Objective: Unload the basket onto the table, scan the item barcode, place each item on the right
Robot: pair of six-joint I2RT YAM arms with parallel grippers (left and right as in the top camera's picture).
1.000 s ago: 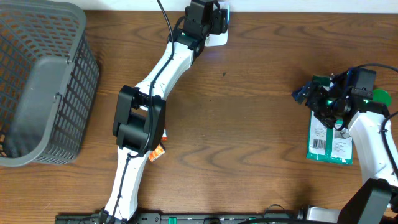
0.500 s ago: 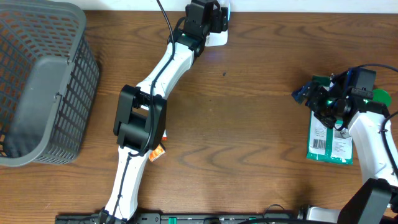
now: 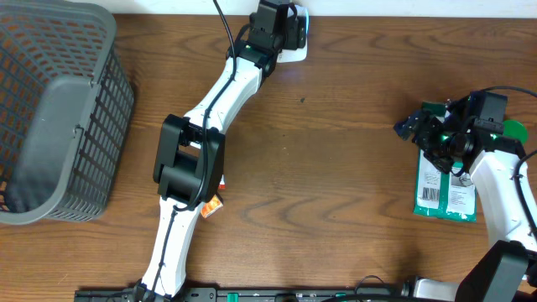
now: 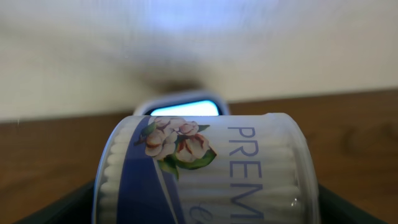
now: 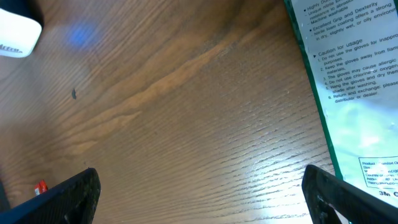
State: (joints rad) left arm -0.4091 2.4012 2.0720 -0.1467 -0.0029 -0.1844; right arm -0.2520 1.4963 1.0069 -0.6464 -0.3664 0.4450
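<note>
Mid-scan, judging by pose: left gripper point(image 3: 285, 28) clamped on tub point(image 4: 205, 168), just before scanner point(image 4: 183, 107); right gripper point(image 5: 199, 190) spread, empty, well right of scanner; next, probably carrying tub away from scanner.

In the left wrist view, the cotton swab tub point(image 4: 205, 168) is running off the bottom edge, cutting its lettering short after "PREM". It is hiding most of the scanner point(image 4: 183, 107) behind it, and everything beyond is blurring into haze. The left fingers point(image 4: 59, 208) are showing only as dark corner slivers. From overhead, the left arm point(image 3: 189, 159) is covering most of a small orange item point(image 3: 211, 205), the basket point(image 3: 109, 126) is being cropped at the left edge, and the right arm point(image 3: 503, 193) is overlapping the green packet point(image 3: 445, 197), whose print is too small to read.
</note>
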